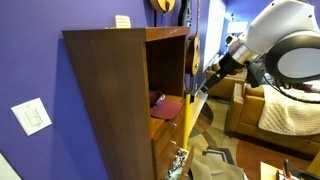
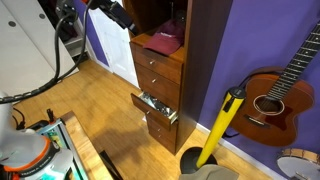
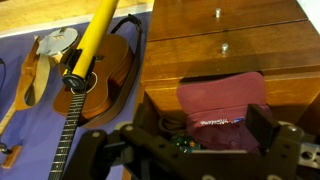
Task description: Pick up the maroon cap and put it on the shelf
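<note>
Wrist view: the end effector [image 3: 190, 148] is released, jaws spread and empty, just off the maroon cap [image 3: 224, 105], which lies flat inside the shelf [image 3: 230, 35]. Placement looks done; best to retreat straight back without snagging the cloth.

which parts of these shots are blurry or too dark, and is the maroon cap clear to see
Wrist view: the maroon cap is evenly lit and fairly sharp; the open claw in front is dark and soft. In an exterior view the white arm joint near the lens is blurred, and the cap sits in shade inside the shelf.
</note>
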{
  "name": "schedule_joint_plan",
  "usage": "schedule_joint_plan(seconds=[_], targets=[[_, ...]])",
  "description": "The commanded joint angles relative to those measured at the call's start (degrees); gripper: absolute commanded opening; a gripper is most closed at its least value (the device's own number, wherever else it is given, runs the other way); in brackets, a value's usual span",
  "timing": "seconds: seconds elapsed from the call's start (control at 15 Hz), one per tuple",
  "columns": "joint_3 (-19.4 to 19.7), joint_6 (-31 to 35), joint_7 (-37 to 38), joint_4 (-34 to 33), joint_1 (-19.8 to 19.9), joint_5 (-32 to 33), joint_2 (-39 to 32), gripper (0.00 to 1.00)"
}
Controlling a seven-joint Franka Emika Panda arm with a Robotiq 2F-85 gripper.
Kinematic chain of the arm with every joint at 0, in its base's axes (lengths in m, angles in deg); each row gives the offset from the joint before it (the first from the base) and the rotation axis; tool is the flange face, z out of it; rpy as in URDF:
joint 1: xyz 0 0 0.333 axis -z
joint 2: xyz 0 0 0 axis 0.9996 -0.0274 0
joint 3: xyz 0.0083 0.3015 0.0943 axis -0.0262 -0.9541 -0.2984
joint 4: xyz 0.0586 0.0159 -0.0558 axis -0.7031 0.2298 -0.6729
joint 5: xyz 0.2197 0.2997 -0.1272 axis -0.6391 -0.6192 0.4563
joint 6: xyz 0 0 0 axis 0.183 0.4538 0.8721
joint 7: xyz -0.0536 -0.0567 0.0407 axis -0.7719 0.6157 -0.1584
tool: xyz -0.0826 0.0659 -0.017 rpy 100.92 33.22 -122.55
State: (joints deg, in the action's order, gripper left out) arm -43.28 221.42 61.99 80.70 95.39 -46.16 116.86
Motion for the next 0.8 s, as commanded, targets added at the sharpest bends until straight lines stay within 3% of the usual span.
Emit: schedule_joint_plan(seconds=[0.0, 0.73], targets=[[1.6, -5.4, -2.5, -0.6, -0.2, 0.7, 3.8, 1.00], [3.2, -7.9, -3.2, -2.2, -0.3, 0.2, 8.1, 1.00]])
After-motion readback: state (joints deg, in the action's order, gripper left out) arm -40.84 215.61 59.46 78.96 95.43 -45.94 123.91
